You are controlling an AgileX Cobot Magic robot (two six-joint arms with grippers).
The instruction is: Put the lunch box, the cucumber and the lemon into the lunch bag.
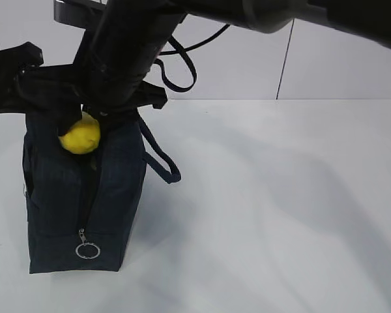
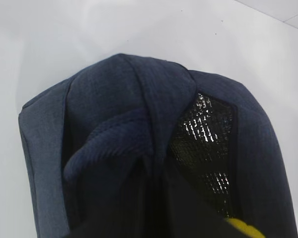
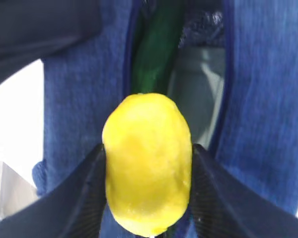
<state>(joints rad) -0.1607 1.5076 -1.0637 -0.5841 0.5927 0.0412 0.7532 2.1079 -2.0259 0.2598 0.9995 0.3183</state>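
The navy lunch bag (image 1: 85, 195) stands at the left with its top open, its ring pull (image 1: 87, 250) hanging low on the front. My right gripper (image 1: 85, 127) reaches across and is shut on the yellow lemon (image 1: 81, 137), holding it at the bag's mouth. In the right wrist view the lemon (image 3: 147, 163) sits between both fingers; below it, inside the bag, lie the dark green cucumber (image 3: 155, 49) and a pale surface, seemingly the lunch box lid (image 3: 198, 84). My left gripper (image 1: 16, 78) holds the bag's top flap. The left wrist view shows the foil lining (image 2: 208, 144).
The bag's strap handle (image 1: 159, 156) loops out to the right of the bag. A black cable (image 1: 182, 65) hangs behind the right arm. The white table (image 1: 280, 208) runs right to a pale back wall.
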